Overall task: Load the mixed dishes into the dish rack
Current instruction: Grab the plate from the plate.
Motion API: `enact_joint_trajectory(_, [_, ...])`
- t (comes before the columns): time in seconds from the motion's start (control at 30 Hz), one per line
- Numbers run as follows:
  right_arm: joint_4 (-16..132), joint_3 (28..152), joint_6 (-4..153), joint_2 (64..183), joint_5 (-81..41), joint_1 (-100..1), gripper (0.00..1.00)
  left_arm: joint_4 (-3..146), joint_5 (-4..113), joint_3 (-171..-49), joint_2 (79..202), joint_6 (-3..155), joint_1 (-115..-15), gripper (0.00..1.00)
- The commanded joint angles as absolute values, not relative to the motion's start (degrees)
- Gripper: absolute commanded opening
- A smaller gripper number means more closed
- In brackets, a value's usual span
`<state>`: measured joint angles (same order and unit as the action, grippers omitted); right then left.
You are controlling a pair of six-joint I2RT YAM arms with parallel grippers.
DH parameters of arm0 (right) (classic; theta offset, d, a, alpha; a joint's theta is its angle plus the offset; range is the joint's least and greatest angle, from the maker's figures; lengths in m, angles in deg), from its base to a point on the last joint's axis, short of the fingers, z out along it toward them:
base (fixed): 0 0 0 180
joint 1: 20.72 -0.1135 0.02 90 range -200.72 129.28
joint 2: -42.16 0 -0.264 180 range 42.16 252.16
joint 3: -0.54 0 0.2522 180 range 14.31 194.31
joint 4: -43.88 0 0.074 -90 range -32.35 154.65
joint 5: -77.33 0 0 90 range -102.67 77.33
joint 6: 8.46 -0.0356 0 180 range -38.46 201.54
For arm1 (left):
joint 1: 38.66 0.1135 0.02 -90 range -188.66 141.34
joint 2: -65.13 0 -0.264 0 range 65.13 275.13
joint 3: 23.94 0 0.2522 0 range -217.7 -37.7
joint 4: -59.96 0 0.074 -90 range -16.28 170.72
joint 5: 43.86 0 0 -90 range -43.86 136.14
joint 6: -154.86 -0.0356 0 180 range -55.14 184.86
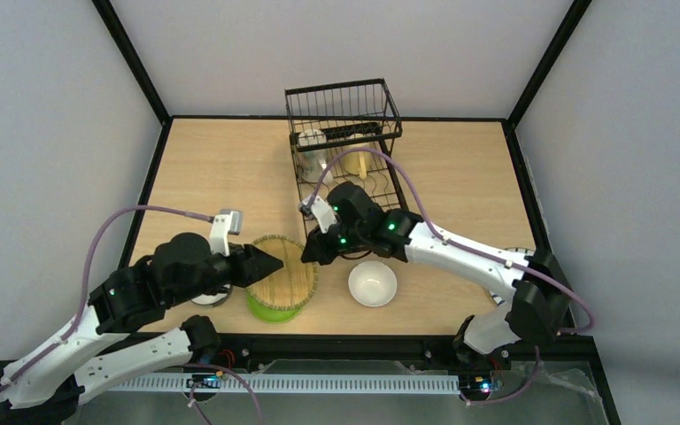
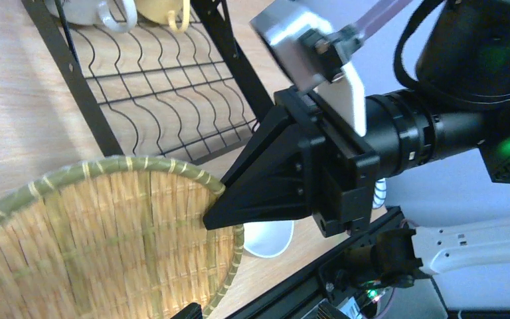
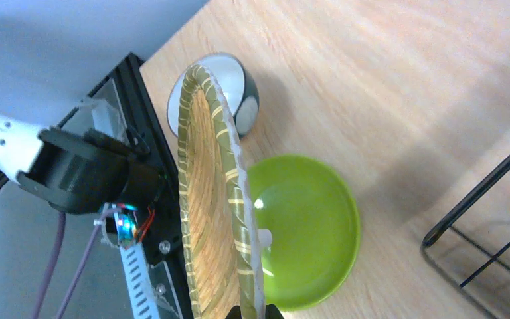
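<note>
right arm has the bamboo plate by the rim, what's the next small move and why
Probably lift and swing it toward the slotted tray of the dish rack: the right gripper is shut on the woven bamboo plate, which is held tilted over the green plate, and the near slots look free.

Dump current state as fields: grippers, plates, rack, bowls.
right gripper: shut on the woven bamboo plate rim
plate pose: tilted steeply, over the green plate
left gripper: open, by the tilted plate
dish rack: pale yellow mug inside
bowls: white bowl and dark-outside bowl on the table
</note>
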<state>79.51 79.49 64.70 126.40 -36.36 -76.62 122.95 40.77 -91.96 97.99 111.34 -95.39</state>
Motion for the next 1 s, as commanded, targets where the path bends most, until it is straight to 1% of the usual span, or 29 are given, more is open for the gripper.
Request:
enact_joint_trajectory(0.0, [83.27, 86.03, 66.83, 123.13, -30.09, -77.05, 0.0, 122.4, 38.26, -94.32, 97.13, 111.71, -95.52, 0.99])
enact_joint_trajectory(0.17, [85.63, 91.73, 68.94, 124.08, -25.61, -77.04, 0.0, 120.84, 35.95, -95.54, 95.2, 111.4, -95.52, 0.99])
enact_joint_trajectory(0.47, [85.53, 101.85, 73.14, 127.41, -17.29, -77.02, 0.0, 118.85, 33.08, -96.47, 90.33, 110.76, -95.52, 0.99])
enact_joint_trajectory(0.63, [83.79, 109.16, 76.6, 130.33, -9.1, -76.98, 0.0, 120.05, 32.69, -97.13, 89.29, 110.2, -95.52, 0.99])
enact_joint_trajectory(0.97, [79.98, 128.44, 87.92, 140.8, 10.2, -77.06, 0.0, 121.22, 32.09, -97.0, 88.83, 109.31, -95.52, 0.99])
